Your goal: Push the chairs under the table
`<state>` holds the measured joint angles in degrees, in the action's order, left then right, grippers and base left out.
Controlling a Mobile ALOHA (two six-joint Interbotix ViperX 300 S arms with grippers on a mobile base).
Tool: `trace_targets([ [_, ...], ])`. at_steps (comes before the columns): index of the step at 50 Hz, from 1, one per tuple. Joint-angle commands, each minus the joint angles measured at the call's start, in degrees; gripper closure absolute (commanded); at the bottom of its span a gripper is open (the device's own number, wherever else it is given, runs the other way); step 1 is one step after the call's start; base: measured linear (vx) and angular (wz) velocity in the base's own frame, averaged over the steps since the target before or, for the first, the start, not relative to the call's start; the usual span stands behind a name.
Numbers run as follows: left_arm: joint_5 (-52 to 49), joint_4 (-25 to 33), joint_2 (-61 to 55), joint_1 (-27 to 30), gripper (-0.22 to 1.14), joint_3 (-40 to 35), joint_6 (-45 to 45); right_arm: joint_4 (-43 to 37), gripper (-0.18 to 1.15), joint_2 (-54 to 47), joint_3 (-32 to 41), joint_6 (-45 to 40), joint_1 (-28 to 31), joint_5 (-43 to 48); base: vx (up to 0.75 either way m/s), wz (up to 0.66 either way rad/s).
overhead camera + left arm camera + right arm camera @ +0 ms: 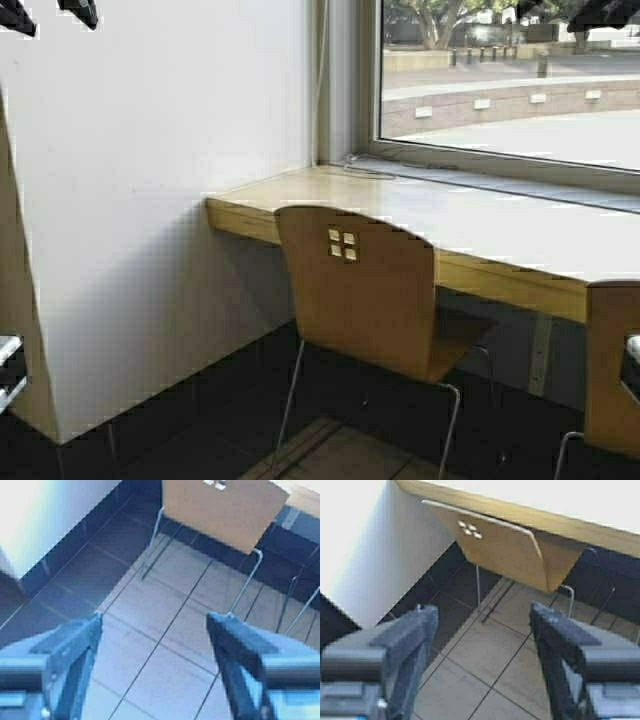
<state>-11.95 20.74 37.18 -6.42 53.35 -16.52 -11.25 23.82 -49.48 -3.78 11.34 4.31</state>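
A light tan plywood chair (365, 290) with four small square cutouts stands with its backrest against the tan front edge of the long pale table (500, 240) under the window. Its seat is under the tabletop. A second chair (612, 370) shows partly at the right edge. My left gripper (155, 622) is open and empty above the tiled floor, short of the chair (225, 510). My right gripper (482, 612) is open and empty too, also short of the chair (505, 550). Only the finger tips of both grippers show in the high view, at its top edge.
A white wall (150, 200) closes off the left side, with a dark tiled base. A window (510, 70) runs behind the table. Light floor tiles (165, 645) lie between me and the chair's thin chrome legs (247, 580).
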Motion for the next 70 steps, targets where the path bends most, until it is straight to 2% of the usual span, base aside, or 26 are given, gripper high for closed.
trace_targets([
  [1,0.44,-0.18,0.0,0.09,-0.03,-0.53,0.18,0.62,0.06,0.18,1.23,0.18,0.18,-0.35,-0.25,0.23],
  [9,0.44,-0.18,-1.05,0.09,-0.03,0.44,0.26,1.23,0.06,0.26,1.32,0.09,0.18,-4.04,-0.23,0.28],
  [36,2.55,-0.26,-1.49,0.09,-0.03,-0.44,0.09,-0.7,0.06,-0.09,2.55,-0.62,0.18,-5.98,-0.34,0.28],
  [60,2.81,0.18,-2.46,0.09,-0.03,-0.26,0.44,-0.79,0.06,-5.45,5.19,-0.62,0.26,-6.77,-0.35,-0.23],
  [70,2.9,0.09,-2.55,0.09,-0.03,0.18,0.35,-2.2,0.06,-3.78,6.15,-0.62,0.62,-7.73,-0.44,-0.36],
])
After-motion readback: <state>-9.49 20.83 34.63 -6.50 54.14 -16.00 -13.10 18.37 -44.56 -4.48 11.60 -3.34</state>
